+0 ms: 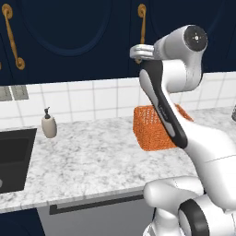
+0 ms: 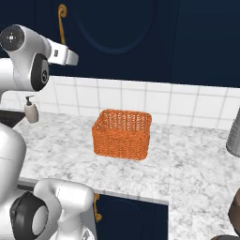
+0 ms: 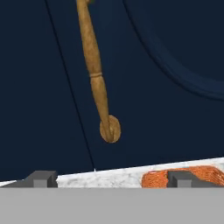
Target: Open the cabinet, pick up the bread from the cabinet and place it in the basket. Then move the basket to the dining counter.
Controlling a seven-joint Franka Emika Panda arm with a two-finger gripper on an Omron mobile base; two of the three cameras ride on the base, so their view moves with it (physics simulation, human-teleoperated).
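Marble counter (image 2: 197, 164), one orange basket (image 2: 123, 133), one soap bottle (image 1: 49, 123), shut cabinet (image 3: 144, 87), hand (image 3: 112, 179) spread before its gold handle (image 3: 97, 74).

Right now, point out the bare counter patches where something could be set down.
The widest bare stretch of marble counter runs between the soap dispenser by the sink and the basket. More bare marble lies right of the basket, up to a grey container at the edge. It is tighter at that corner, where a dark object also sits.

1 basket (image 2: 122, 135), 1 soap dispenser (image 1: 49, 124), 2 gold handles (image 1: 142, 28) (cabinet doors).
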